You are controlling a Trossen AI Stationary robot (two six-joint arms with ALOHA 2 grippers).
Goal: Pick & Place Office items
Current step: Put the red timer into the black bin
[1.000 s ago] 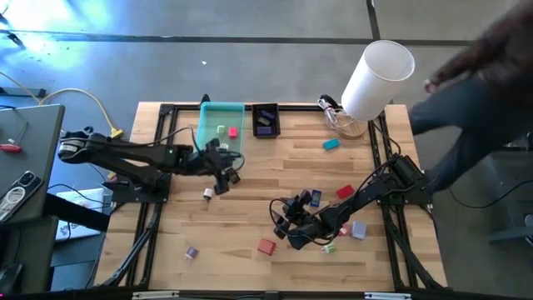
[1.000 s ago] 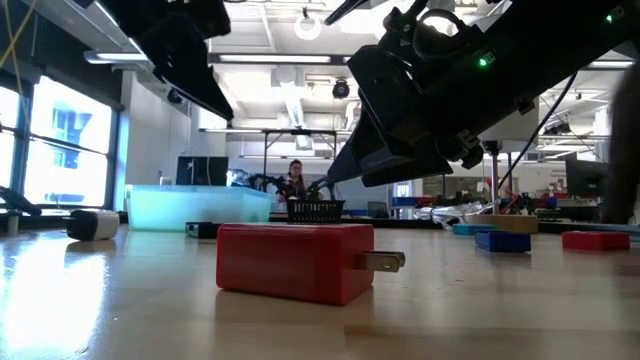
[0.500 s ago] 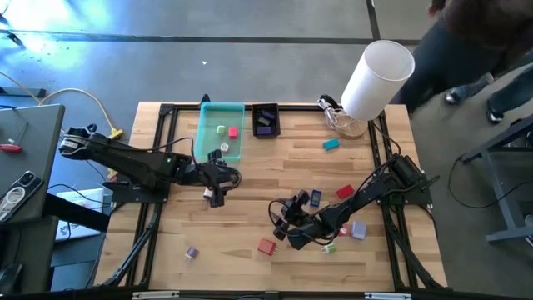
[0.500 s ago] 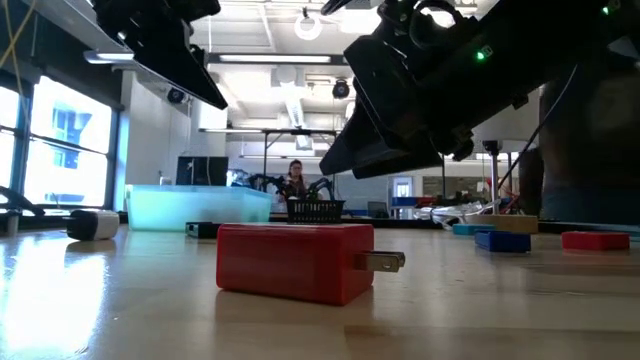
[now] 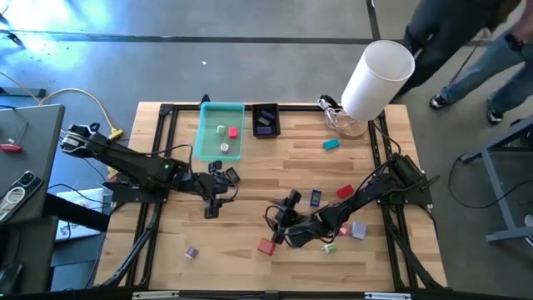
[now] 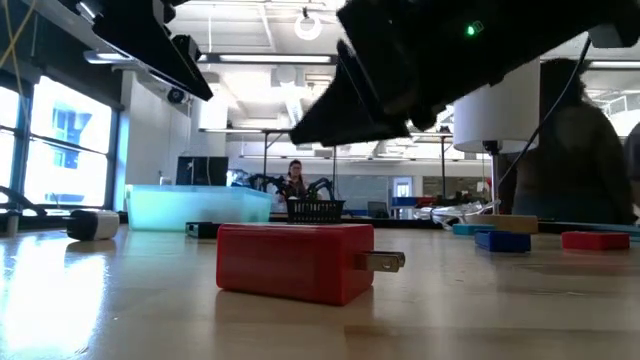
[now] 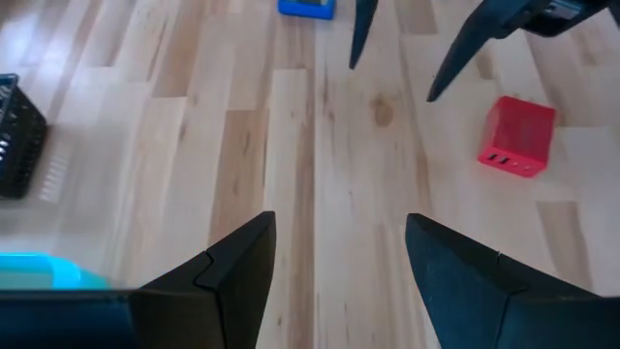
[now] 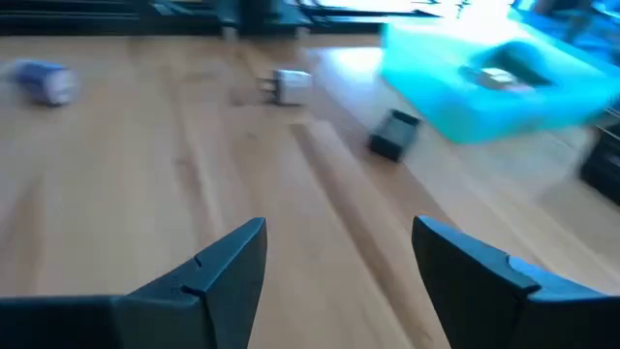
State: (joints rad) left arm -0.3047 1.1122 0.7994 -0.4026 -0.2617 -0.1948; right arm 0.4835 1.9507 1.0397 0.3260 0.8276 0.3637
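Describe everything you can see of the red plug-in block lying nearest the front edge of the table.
The red block is a small boxy charger with rounded corners, plastic by its look. Two metal prongs stick out of one end, and the left wrist view shows three small slots in one face. It lies flat on the wooden table, prongs level with the surface. Nothing touches it; the right gripper hangs just beside it, jaws open and empty.

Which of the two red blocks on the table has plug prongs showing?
The red block at the front edge, beside the right gripper: the low view shows its metal prongs. The other red block shows none.
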